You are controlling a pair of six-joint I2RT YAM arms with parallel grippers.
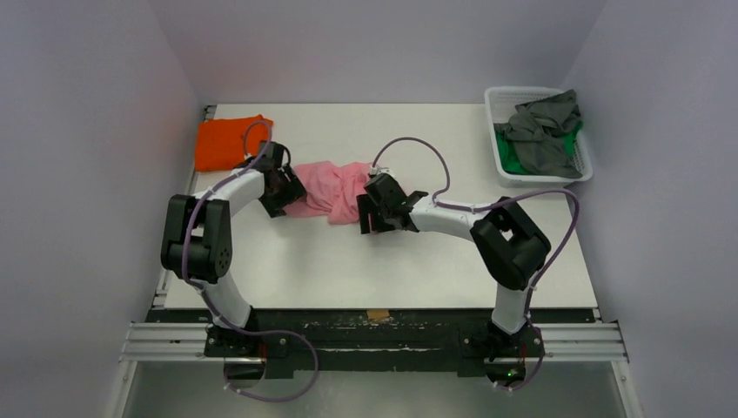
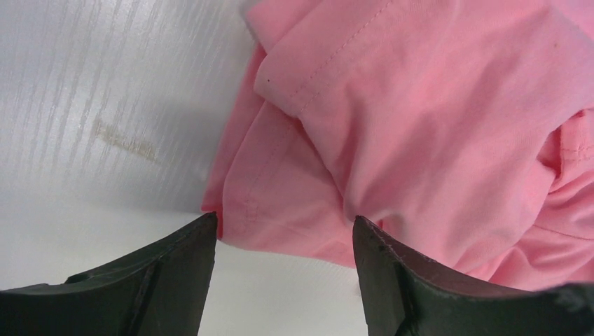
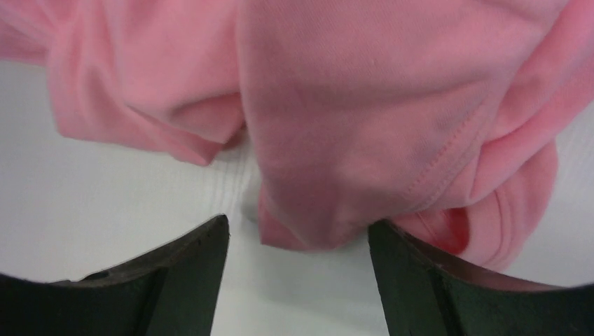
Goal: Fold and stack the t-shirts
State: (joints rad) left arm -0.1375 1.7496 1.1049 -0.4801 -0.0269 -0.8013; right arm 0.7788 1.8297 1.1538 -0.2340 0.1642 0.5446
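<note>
Left tool [image 2: 284,220] and right tool [image 3: 298,222], both apart and empty, at opposite ends of crumpled pink t-shirt [image 1: 331,187]. Seems the flattening step; calls next for pinching both ends.

On the surface [image 1: 348,261], the corner t-shirt [image 1: 228,142] lies in the far-left corner. The middle t-shirt [image 1: 331,187] lies near it, to its right and closer to the near edge, left of the surface's centre. The left tool [image 2: 284,229] is at this shirt's left end and the right tool [image 3: 298,232] at its right end, on the side toward the near edge. At each, the cloth's edge lies between the parted fingertips. The basket [image 1: 499,165] stands in the far-right corner, reaching the right edge. Inside it the upper t-shirt [image 1: 544,131] lies on the lower t-shirt [image 1: 513,162], which shows at the basket's left side.
</note>
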